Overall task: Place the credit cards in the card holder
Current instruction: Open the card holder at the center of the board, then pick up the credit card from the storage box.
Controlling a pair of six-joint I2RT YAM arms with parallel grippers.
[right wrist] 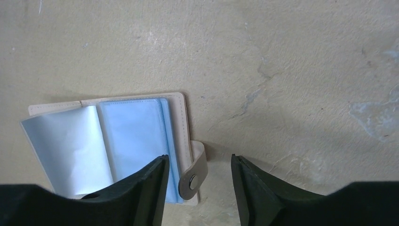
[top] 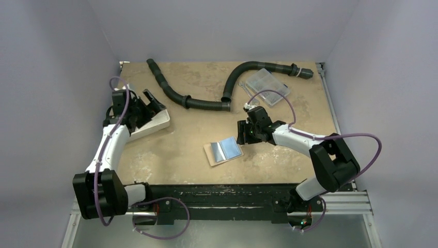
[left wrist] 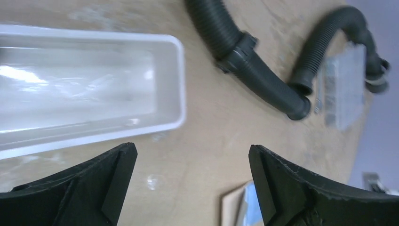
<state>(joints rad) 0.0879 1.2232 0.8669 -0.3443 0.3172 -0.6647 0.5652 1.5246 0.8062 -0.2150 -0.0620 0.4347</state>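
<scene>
The holder (top: pixel 223 151) lies open and flat near the middle of the surface (top: pixel 175 155), pale blue sleeves facing up with a silvery leaf on its left half. Its long axis runs roughly side to side across the surface, the right end tipped slightly away from the arms. The tab (right wrist: pixel 192 181) sticks out from that right edge.

The right pincer (right wrist: pixel 197 165) hovers just past the same edge, its jaws apart and gripping nothing. In the right wrist view the tab sits below the gap between them. The holder therefore lies just to the left of this pincer, and the right arm is much the nearer of the two.

The left pincer (left wrist: pixel 193 155) is well apart from the holder, at the far left. Its jaws are spread wide with nothing in them, above the right end of a white tray (left wrist: pixel 174 84). No card can be made out in any view (glare washes out the inside of the tray).

A black ribbed hose (top: pixel 178 95) and a clear box (top: pixel 267 85) lie toward the back.

Any card coming from the left would probably have to cross much of the surface to reach the holder.
</scene>
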